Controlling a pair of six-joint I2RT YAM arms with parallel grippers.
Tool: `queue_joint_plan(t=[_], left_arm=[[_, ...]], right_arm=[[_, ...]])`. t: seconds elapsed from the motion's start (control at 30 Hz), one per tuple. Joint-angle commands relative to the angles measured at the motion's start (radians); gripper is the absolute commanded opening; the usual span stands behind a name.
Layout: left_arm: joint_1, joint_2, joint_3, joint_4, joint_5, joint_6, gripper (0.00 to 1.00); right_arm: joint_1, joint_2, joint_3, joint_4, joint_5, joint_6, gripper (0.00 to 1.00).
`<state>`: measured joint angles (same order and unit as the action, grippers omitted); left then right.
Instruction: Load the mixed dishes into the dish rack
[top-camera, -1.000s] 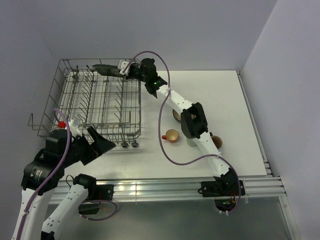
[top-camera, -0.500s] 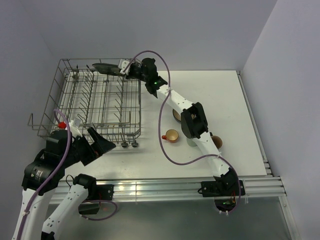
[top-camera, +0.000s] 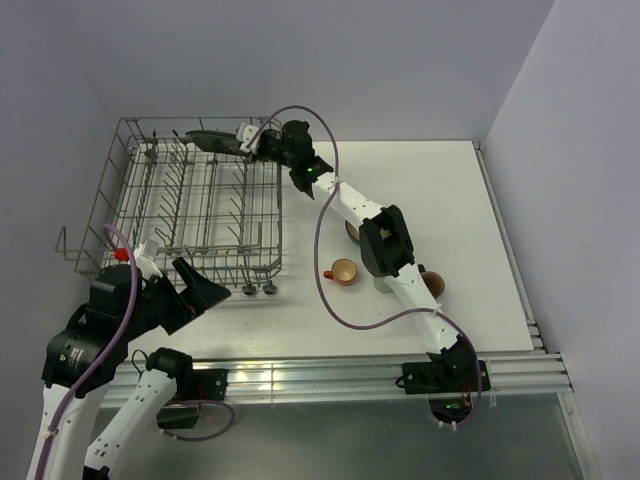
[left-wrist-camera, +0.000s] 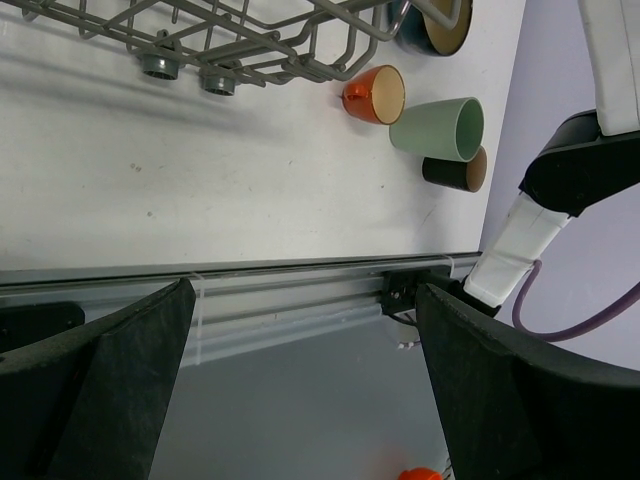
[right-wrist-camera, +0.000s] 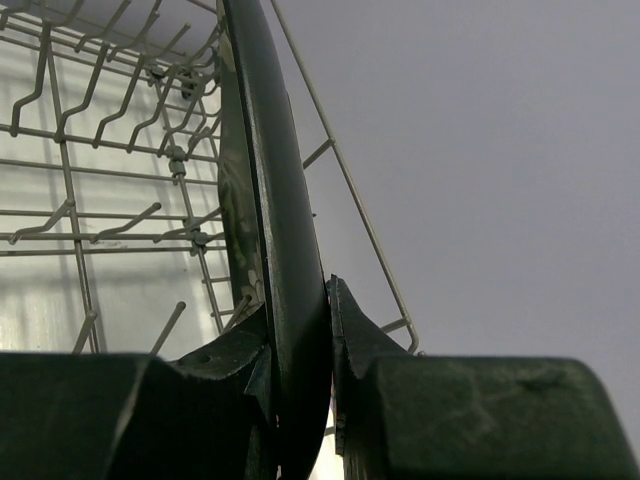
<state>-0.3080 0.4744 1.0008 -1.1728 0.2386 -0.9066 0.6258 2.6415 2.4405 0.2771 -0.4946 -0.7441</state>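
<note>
R tool clamped on dark plate above rack, L tool wide apart

Dish rack open from above, save the plate at its 12 o'clock rim. Right arm bars its 3 o'clock side, cups beside it.

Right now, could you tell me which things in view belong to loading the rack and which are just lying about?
Job: dish rack; dark round plate, clamped in the right gripper; blue bowl; pale green mug; orange-red cup; brown cup.
Not the job: purple cable; metal rail.
</note>
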Motion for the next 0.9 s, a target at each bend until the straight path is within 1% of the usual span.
queue_joint_plan(t=[0.0,0.1,0.27,0.33,0.53,0.73,0.8,0.83,0.87], left_arm=[[0.001,-0.017,-0.004,0.001,-0.002,-0.023,0.99],[0.001,-0.025,-0.007,-0.001,-0.004,-0.031,0.99],[0.001,-0.03,-0.007,-0.004,-0.007,-0.034,0.99],[0.001,-0.031,-0.001,-0.004,-0.009,-0.034,0.99],[0.001,-0.037,-0.002,0.001,-0.005,-0.034,0.99],[0.001,-0.033,0.009,-0.005,-0.005,-0.029,0.99],[0.001,-0.033,0.009,-0.008,-0.005,-0.029,0.99],[0.001,-0.033,0.012,-0.01,-0.005,-0.029,0.99],[0.001,-0.033,0.013,-0.011,-0.005,-0.028,0.99]], right_arm=[[0.015,-0.005,0.015,0.185,0.005,0.002,0.07],[0.021,-0.003,0.006,0.186,0.002,0.002,0.1],[0.031,-0.006,0.006,0.189,0.001,0.009,0.19],[0.034,-0.012,0.006,0.186,0.002,0.006,0.25],[0.032,-0.025,0.006,0.172,0.007,0.005,0.34],[0.032,-0.026,-0.005,0.155,0.013,0.006,0.37],[0.034,-0.025,-0.006,0.158,0.019,0.008,0.42],[0.034,-0.025,-0.006,0.162,0.021,0.011,0.47],[0.035,-0.025,-0.008,0.162,0.021,0.012,0.47]])
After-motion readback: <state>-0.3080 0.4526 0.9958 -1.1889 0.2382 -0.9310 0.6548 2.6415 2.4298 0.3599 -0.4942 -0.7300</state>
